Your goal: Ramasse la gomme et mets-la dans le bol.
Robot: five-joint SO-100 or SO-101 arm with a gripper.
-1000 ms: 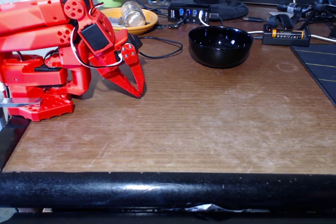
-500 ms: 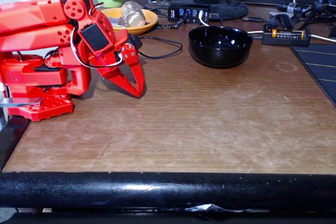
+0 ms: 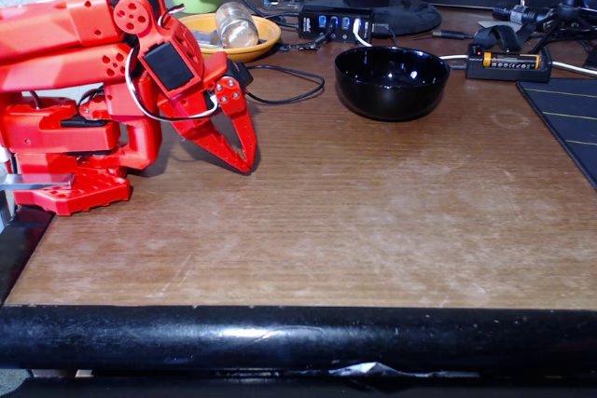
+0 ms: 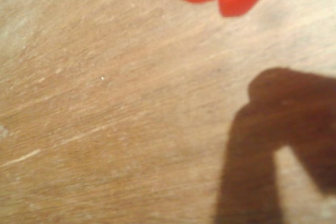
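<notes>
Fixed view, left: red arm folded over its base, gripper (image 3: 245, 161) pointing down at the wooden table (image 3: 373, 221), jaws pressed together, nothing between them. Behind it, orange dish (image 3: 264, 41) holding a glass jar (image 3: 235, 24). Centre-right: black bowl (image 3: 392, 82), upright. Eraser not seen; whether it lies in the bowl cannot be told.

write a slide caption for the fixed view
Red arm folded at the table's left side, gripper shut just above the wood; black bowl sits behind.
</notes>
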